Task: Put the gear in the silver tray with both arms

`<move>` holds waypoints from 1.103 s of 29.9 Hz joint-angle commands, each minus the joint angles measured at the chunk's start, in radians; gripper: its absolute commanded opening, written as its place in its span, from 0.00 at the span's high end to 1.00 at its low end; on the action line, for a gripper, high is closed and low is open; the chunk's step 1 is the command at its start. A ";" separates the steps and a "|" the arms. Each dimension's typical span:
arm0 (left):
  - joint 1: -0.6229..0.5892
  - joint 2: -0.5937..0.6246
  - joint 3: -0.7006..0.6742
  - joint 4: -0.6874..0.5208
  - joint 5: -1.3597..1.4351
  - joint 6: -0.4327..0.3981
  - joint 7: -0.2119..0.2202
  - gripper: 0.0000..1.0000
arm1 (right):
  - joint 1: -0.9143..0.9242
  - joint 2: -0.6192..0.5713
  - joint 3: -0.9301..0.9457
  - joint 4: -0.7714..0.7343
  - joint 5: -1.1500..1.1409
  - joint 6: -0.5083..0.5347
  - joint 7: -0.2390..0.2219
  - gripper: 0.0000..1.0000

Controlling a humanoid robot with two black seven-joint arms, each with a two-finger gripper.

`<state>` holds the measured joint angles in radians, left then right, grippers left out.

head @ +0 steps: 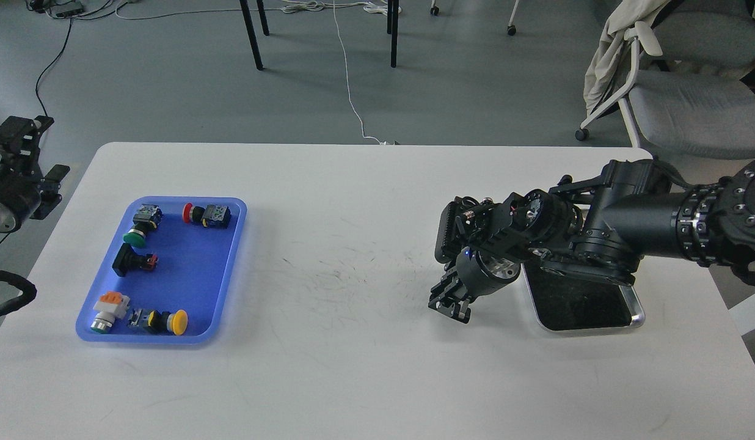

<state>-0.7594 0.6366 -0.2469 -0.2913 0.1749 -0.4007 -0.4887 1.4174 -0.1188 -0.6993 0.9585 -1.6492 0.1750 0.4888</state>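
Note:
The silver tray (635, 313) lies at the right of the white table, its far half hidden under my right arm. My right gripper (449, 304) hangs just left of the tray, pointing down at the bare tabletop. It is dark and small, so its fingers cannot be told apart, and nothing shows in it. The gear, several push-button switches such as a yellow-capped one (178, 321) and a green-capped one (135, 237), lies in a blue tray (197, 269) at the far left. My left gripper (18, 135) is off the table's left edge, its state unclear.
A white table (353, 379) spans the view, scuffed in the middle. Beyond its far edge are chair legs (251, 33), a white cable (348, 79) on the floor and a grey office chair (689, 104) at the back right.

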 commanded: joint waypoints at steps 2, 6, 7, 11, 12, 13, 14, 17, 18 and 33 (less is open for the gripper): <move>0.000 -0.001 0.000 0.000 0.000 0.000 0.000 0.02 | 0.026 -0.012 0.000 0.005 0.000 0.001 0.000 0.99; 0.000 -0.002 0.000 0.000 0.000 0.000 0.000 0.02 | 0.055 -0.036 0.000 0.006 0.000 0.006 0.000 0.99; 0.000 -0.002 0.000 0.000 0.000 0.000 0.000 0.02 | 0.064 -0.045 0.000 0.008 0.002 0.006 0.000 0.99; 0.011 -0.002 0.000 0.000 0.000 0.000 0.000 0.02 | 0.098 -0.100 0.000 0.009 0.002 0.008 0.000 0.99; 0.011 -0.002 0.000 0.000 0.000 0.000 0.000 0.02 | 0.103 -0.116 0.000 0.011 0.002 0.008 0.000 0.99; 0.011 -0.002 0.000 0.000 0.000 0.000 0.000 0.02 | 0.107 -0.134 0.000 0.013 0.002 0.008 0.000 0.99; 0.011 -0.002 0.000 0.000 0.000 0.000 0.000 0.02 | 0.113 -0.159 0.000 0.014 0.000 0.008 0.000 0.99; 0.012 -0.002 0.000 -0.002 0.000 0.000 0.000 0.02 | 0.130 -0.234 -0.002 0.023 -0.004 0.008 0.000 0.99; 0.011 -0.003 0.000 0.000 0.000 0.000 0.000 0.02 | 0.132 -0.258 -0.002 0.032 -0.015 0.008 0.000 0.99; 0.017 -0.015 0.000 -0.002 0.000 0.000 0.000 0.02 | 0.080 -0.527 -0.002 0.128 -0.153 0.008 0.000 0.99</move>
<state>-0.7468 0.6214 -0.2467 -0.2917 0.1749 -0.4002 -0.4887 1.5158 -0.6284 -0.7012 1.0872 -1.7972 0.1826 0.4887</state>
